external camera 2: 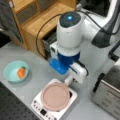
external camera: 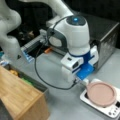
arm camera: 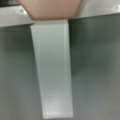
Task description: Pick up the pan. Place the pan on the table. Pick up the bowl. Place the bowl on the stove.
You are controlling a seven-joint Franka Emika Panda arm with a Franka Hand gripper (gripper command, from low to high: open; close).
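In a front view you have one teal bowl [external camera 2: 16, 71], holding an orange item, well to the left of the jaws on the grey surface [external camera 2: 37, 72]. The gripper [external camera 2: 70, 79] hovers over the white handle [arm camera: 53, 67] of the single pink pan [external camera 2: 55, 96], which sits on the one stove [external camera 2: 71, 102]. You cannot tell how wide the jaws stand. An off-centre grip could tip the pan.

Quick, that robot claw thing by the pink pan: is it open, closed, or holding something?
Tool: right at the white handle of the pan, which sits on the stove; open or closed cannot be told.
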